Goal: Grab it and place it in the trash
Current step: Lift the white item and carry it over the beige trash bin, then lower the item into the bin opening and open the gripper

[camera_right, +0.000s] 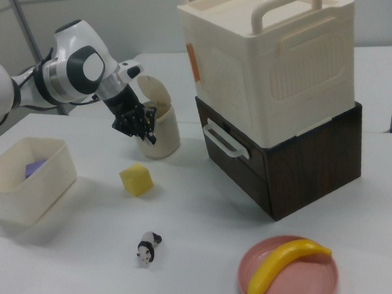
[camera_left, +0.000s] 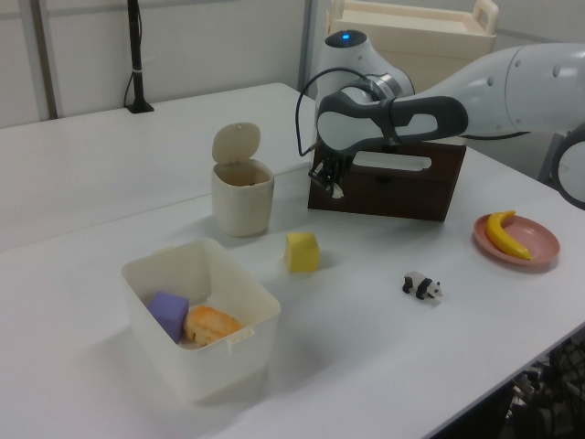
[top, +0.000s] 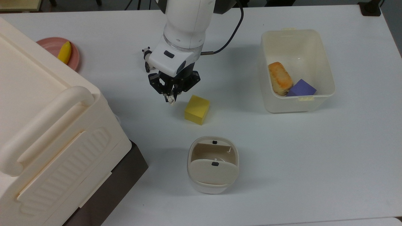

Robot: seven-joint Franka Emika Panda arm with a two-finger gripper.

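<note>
While raised clear of the table (top: 282,163), the gripper (top: 171,99) has its two fingers pinched narrow on the paper wad (top: 171,101), a small off-white scrap poking out at the fingertips. Top view: gripper sits in the upper middle of the frame, just left of and slightly above the yellow cube (top: 197,109), not touching it. Left view: gripper (camera_left: 333,187) and wad (camera_left: 335,191) appear in the upper middle, against the dark brown drawer base (camera_left: 402,187), well above the cube (camera_left: 302,251). Right view: gripper (camera_right: 146,132) in the upper left, in front of the trash bin (camera_right: 159,129), above the cube (camera_right: 136,179).

Trash bin (top: 213,164) stands in the lower middle of the top view, flap lid tipped, opening showing; below the cube, apart from it. Left view: bin (camera_left: 241,194) left of the gripper, lid up.

Other items: cream tub (top: 326,69) at the top view's upper right holding a bread piece (top: 279,78) and a purple block (top: 302,88); panda figurine (camera_left: 421,286); banana (top: 64,52) on a pink plate (top: 47,44), upper left; large cream storage box (top: 47,131) on the left.
</note>
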